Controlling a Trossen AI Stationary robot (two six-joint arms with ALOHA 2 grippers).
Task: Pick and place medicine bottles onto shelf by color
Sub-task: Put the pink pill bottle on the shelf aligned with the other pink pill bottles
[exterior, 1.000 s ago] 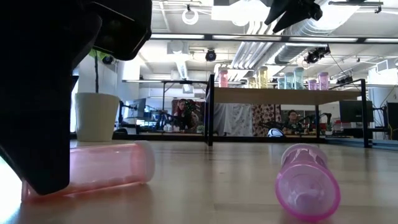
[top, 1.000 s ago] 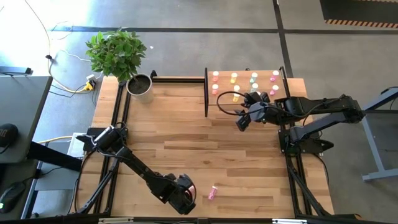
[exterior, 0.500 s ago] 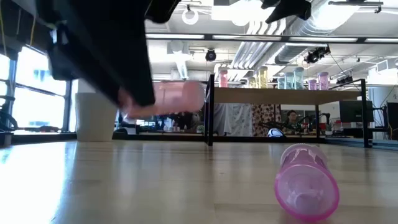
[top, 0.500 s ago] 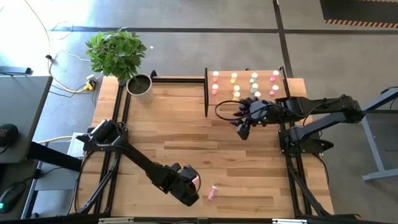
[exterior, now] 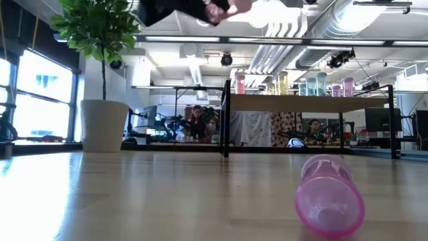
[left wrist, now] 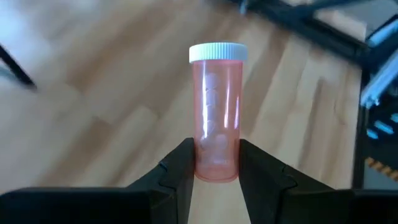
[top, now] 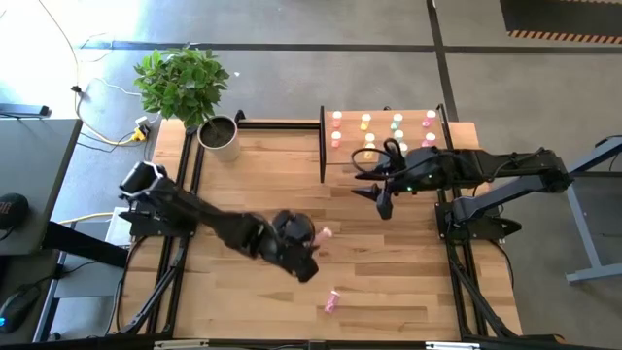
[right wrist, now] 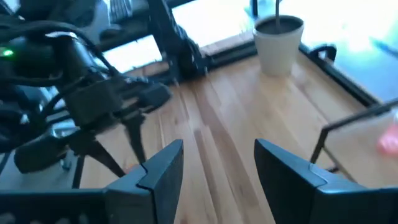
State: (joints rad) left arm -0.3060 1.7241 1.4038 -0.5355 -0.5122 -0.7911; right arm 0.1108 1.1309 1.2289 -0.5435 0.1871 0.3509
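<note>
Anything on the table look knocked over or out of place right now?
One: a small magenta plastic bottle lies on its side on the wooden table, alone near the front edge, away from the upright bottles on the light-wood shelf.

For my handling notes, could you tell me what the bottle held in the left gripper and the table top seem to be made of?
The bottle in the left gripper looks like clear pink-tinted plastic, glossy: contents show through, highlights run down its side. Its cap looks like opaque white ribbed plastic. The table top looks like light wood planks with visible grain and a smooth, faintly shiny finish, though it could be laminate.
</note>
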